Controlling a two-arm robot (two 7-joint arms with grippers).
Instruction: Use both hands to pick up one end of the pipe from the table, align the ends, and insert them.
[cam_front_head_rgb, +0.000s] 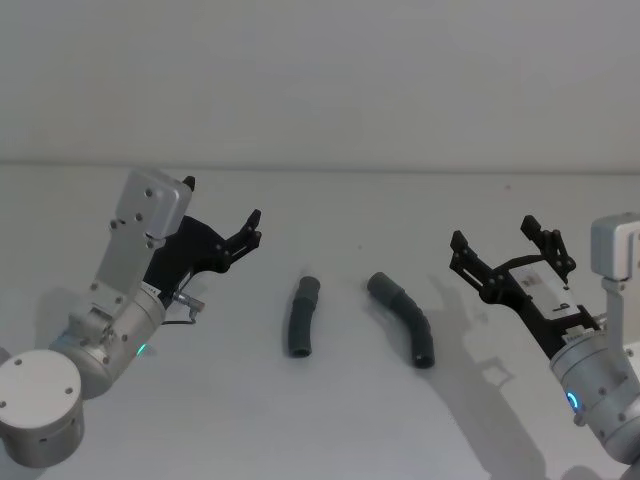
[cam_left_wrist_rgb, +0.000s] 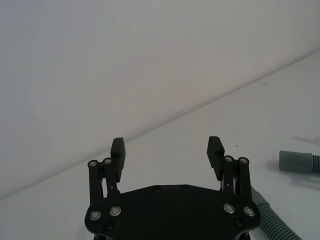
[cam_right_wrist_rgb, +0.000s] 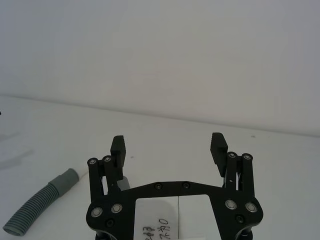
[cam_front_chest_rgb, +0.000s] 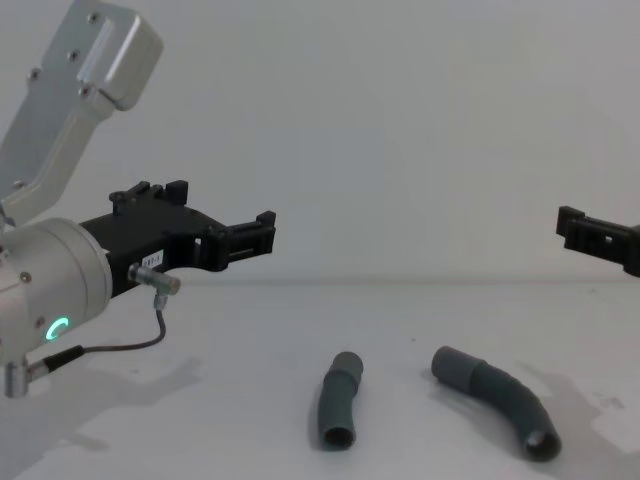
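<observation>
Head view: we've grasped nothing yet, left claw (cam_left_wrist_rgb: 166, 147) and right claw (cam_front_head_rgb: 495, 235) open, both hose pieces (cam_front_head_rgb: 300, 318) (cam_front_head_rgb: 405, 318) lying between them.

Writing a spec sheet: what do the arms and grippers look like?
Left arm and right arm: thick silver cylinders with ring lights. Left gripper and right gripper: black, two-fingered, silver screws. Thin grey cable at the left wrist; white handwritten label on the right.

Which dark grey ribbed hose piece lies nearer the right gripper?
The more strongly curved dark grey hose piece, to the robot's right of the straighter one, beside the open black right gripper.
</observation>
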